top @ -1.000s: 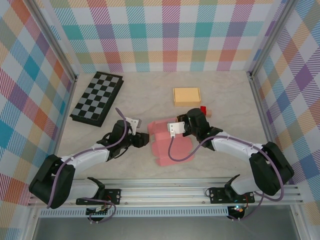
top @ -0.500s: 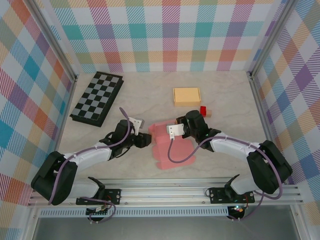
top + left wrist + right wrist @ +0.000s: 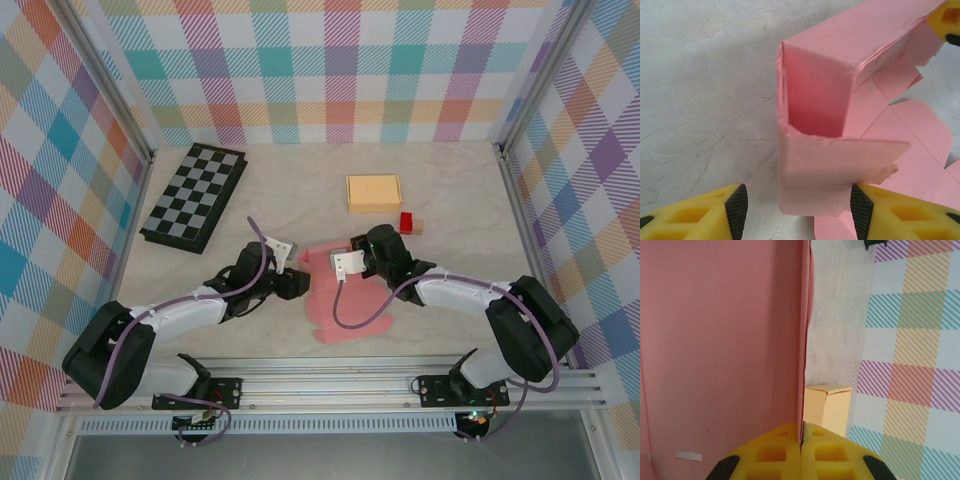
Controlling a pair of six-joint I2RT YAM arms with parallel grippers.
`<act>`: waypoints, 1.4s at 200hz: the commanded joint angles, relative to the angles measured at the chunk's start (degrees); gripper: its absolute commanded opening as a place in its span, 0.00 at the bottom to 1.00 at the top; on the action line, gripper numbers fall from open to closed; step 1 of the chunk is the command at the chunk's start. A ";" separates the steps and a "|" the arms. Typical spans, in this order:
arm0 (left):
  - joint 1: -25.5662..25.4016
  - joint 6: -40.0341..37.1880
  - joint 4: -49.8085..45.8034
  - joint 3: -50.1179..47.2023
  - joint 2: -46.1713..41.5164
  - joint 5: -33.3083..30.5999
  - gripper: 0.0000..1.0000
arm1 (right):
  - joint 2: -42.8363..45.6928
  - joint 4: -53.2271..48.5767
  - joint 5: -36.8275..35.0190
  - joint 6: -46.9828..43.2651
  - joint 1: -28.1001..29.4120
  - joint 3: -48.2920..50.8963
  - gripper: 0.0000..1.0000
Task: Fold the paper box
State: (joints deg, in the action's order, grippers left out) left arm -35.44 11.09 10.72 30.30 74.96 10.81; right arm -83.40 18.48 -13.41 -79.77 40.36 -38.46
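Observation:
The pink paper box (image 3: 345,300) lies partly folded mid-table. In the left wrist view one corner of it (image 3: 815,100) stands up as an open pocket, and a flap (image 3: 840,175) hangs toward me. My left gripper (image 3: 799,210) is open and straddles that flap: the right pad (image 3: 861,210) is at the flap's edge, the left pad (image 3: 736,210) is apart from it. From above, the left gripper (image 3: 295,283) sits at the box's left side. My right gripper (image 3: 801,440) is shut on the top edge of an upright pink wall (image 3: 720,340), at the box's far side (image 3: 350,262).
A folded chessboard (image 3: 194,195) lies at the back left. A tan box (image 3: 374,192) stands behind the pink one, with a small red block (image 3: 407,221) beside it. Plaid walls with metal posts close in the table on three sides.
My left gripper has moved right, up to the box's left corner. The right gripper has shifted slightly left and down with the wall in its grip, and the box has turned a little.

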 commanded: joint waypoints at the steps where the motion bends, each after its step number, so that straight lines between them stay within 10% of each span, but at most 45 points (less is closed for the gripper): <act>1: -1.02 0.49 2.19 1.00 0.87 -0.89 0.58 | -1.84 7.83 -2.84 -3.85 1.45 2.46 0.00; 143: -2.20 -3.31 -2.34 -0.10 -4.79 -3.34 0.60 | -2.61 10.35 -4.96 -3.33 2.62 4.35 0.00; 280: 13.03 11.67 7.61 -11.80 -9.46 5.92 0.62 | -1.58 10.79 -4.70 -4.23 2.69 5.12 0.00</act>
State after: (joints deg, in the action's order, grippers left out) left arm -23.81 21.78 15.14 16.67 62.17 13.15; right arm -86.00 28.47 -18.02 -83.46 42.54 -34.35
